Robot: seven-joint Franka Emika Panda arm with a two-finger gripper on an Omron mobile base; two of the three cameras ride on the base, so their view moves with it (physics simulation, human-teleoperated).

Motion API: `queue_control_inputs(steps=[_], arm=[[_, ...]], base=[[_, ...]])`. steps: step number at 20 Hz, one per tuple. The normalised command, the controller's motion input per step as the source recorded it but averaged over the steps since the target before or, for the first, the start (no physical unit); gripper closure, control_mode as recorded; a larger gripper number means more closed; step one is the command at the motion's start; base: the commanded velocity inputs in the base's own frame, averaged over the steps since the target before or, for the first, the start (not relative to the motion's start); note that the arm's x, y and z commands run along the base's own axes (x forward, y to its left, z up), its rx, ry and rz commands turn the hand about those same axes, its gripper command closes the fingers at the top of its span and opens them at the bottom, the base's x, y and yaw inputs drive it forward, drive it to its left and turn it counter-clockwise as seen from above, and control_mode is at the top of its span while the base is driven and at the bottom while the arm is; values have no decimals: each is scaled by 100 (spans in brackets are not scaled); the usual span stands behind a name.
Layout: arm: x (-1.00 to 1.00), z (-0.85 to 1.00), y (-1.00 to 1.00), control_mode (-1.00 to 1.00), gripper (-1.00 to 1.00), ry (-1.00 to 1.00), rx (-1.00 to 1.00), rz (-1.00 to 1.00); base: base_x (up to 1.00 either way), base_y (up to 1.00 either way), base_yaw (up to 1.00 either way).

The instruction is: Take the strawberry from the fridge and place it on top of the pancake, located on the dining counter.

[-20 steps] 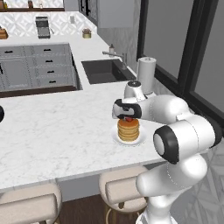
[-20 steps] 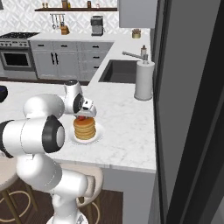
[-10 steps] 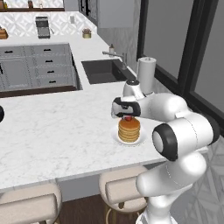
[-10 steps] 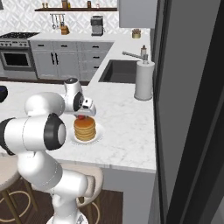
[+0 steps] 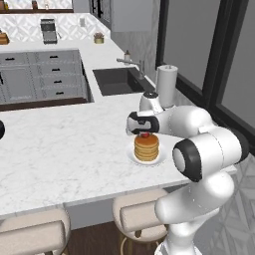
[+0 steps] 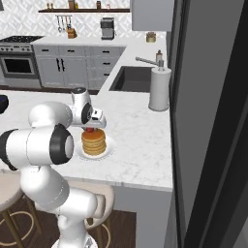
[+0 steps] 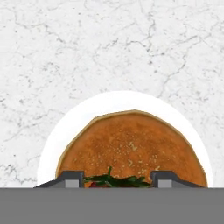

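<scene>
On the white marble dining counter (image 5: 64,144) stands a short stack of golden-brown pancake (image 5: 146,148) on a small white plate (image 5: 158,158). My gripper (image 5: 145,132) hangs straight over the stack, shut on the small red strawberry (image 5: 145,134), which sits just above the top pancake; contact cannot be told. From the right side the strawberry (image 6: 89,129) shows over the pancake (image 6: 93,142). Looking along the hand, the strawberry's green leaves (image 7: 114,179) lie between my fingertips (image 7: 70,178), over the pancake (image 7: 131,144) and plate (image 7: 87,118).
A white paper towel roll (image 5: 167,85) stands behind the plate, beside the dark sink (image 5: 119,82) and faucet (image 5: 130,61). Beige stools (image 5: 144,216) sit under the counter's near edge. A dark object (image 5: 1,130) shows at the far left edge. A dark panel (image 6: 213,121) rises at right.
The hand with the strawberry has risen a little over the pancake stack. Nothing else has moved.
</scene>
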Motion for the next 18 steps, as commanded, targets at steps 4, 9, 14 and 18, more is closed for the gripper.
queue_control_inputs(steps=[4,9,14,18], arm=[[-31,-14,-8,-100,-100,-4,0,3],[-27,-5,-14,-100,-100,-5,0,2],[-5,7,-1,-100,-100,-1,0,0],[-15,55,0,-100,-100,0,0,0]], base=[[0,0,0],[0,0,0],[0,0,0],[0,0,0]])
